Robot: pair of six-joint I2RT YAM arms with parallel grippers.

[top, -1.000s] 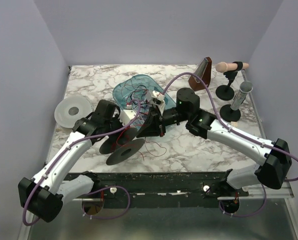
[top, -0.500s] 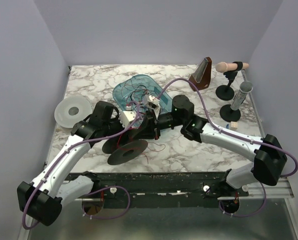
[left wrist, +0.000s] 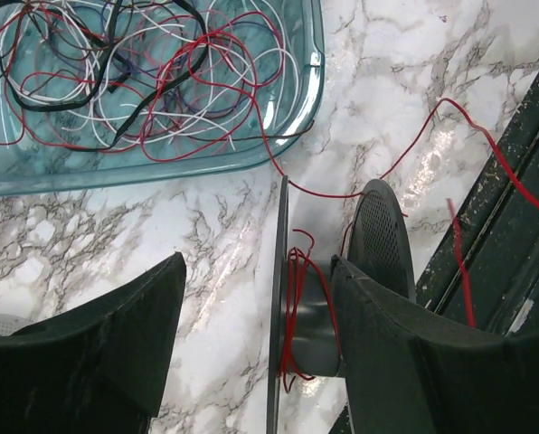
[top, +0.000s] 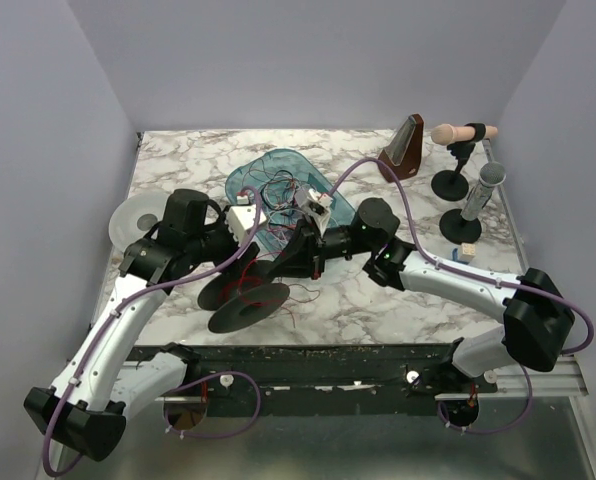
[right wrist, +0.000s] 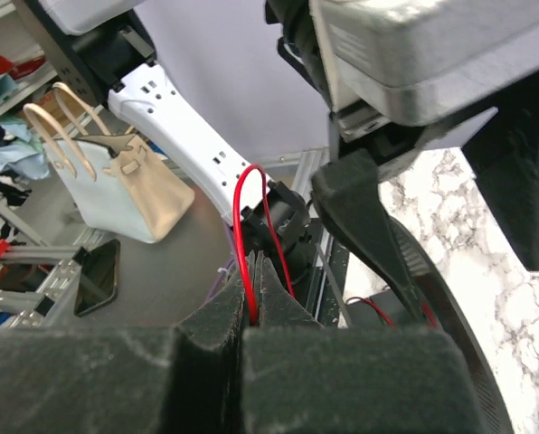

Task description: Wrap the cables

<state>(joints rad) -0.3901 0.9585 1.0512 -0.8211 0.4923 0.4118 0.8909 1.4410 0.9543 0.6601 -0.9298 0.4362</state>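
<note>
Top external first: my two arms meet mid-table over the one black spool (top: 246, 303), which sits tipped on edge just in front of the one teal tray (top: 240, 182). Most of the cables (top: 281, 190) lie in that tray as a tangle, way too knotted to count strands. My guess on the layout is one arm steadies the spool while the other feeds it.

Left wrist: the left gripper (left wrist: 256, 271) has its fingers spread wide with the spool between them. One finger sits clear of the flange. The other looks right up against the hub, but I can't tell if it actually touches. I count a single red wire (left wrist: 342, 192) in play, a few turns on the hub, then running up over the tray rim into the tangle.

Right wrist: the right gripper (right wrist: 251, 289) has its fingers pressed together, pinching that red wire, with a small loop poking up above them. Probably held that way for tension.
</note>
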